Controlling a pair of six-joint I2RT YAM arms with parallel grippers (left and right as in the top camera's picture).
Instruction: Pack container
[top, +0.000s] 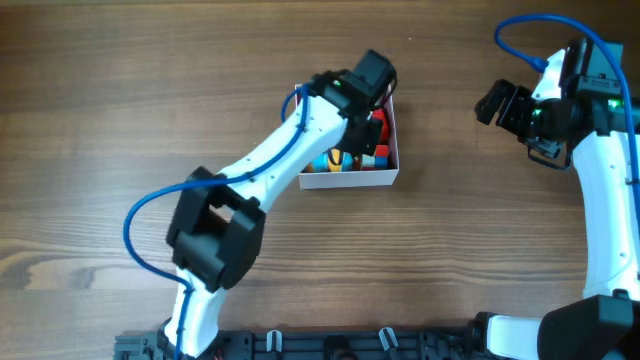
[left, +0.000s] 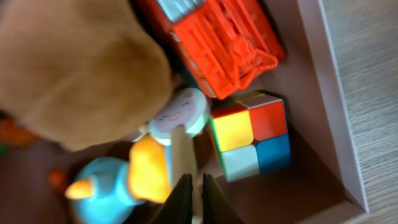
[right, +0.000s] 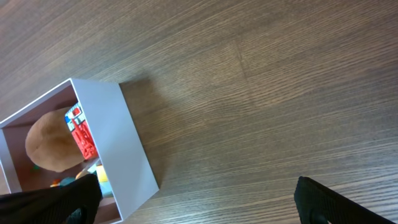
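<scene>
Right up close, our left tool hangs down inside the container. Its two dark fingers are almost pressed together, with only a thin crack between them. We cannot tell if they pinch anything. Just past the fingers sits a little blue and yellow toy, and a thin tan stick with a round pale head lies over it. Beside that toy, to the right, is a cube with yellow, red, blue and green squares. A bit farther on lies a red truck, just beside the cube. Next to the truck is a big tan fuzzy ball, too blurry for us to see well. All of these lie in the pink bottom of the container, which sits near the middle of the brown wooden tabletop. Our white left arm reaches over it. Far off to the right, well apart from the container, our right tool hangs over bare wood with its fingers spread wide and nothing in them.
</scene>
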